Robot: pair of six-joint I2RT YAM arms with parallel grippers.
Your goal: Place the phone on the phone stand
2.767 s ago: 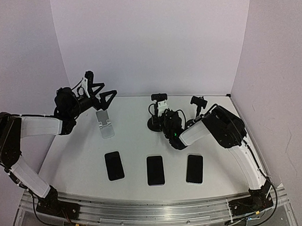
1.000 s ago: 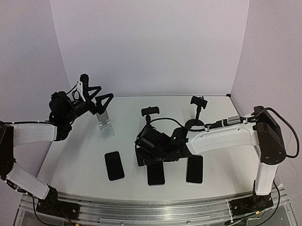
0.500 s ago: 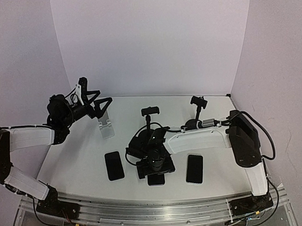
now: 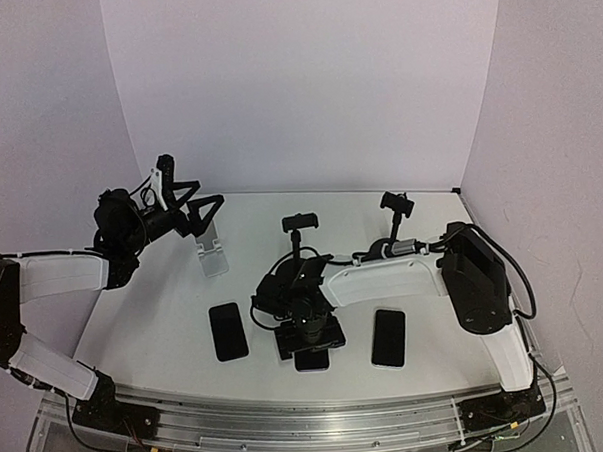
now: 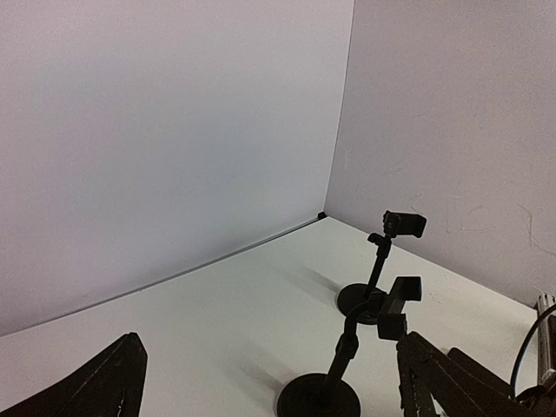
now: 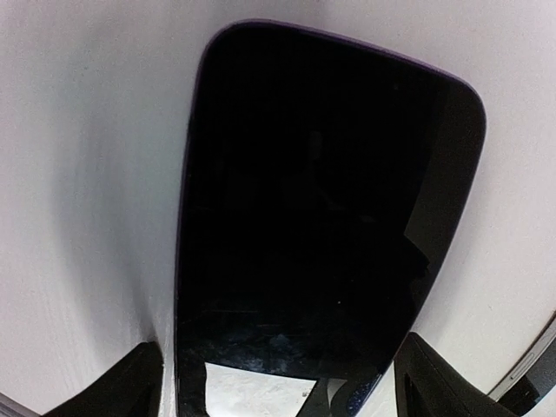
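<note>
Overhead and wrist views, grasp stage. The right pincer [image 4: 309,331] is lowered over the middle phone [image 6: 321,200], which lies flat on the desk [image 4: 146,323] at lower centre of the overhead frame, between a left phone [image 4: 227,330] and a right phone [image 4: 388,336]. In the right wrist view the fingers [image 6: 139,382] are seen apart, one just beside each long edge of the phone; a firm clamp is not evident. The left pincer [image 4: 195,196] is held wide apart in the air at upper left, above a white phone stand [image 4: 213,252]. Two black clamp stands [image 4: 299,226] [image 4: 395,206] are placed further back at centre and right.

Likely faults from here: the thin, smooth phone may be pinched only at its lower end, so that it pivots or slips when lifted; a finger may ride onto the glass instead of the edge, and the phone is then pushed along the desk. During carriage, the nearer black stand may be struck and toppled by the arm.
</note>
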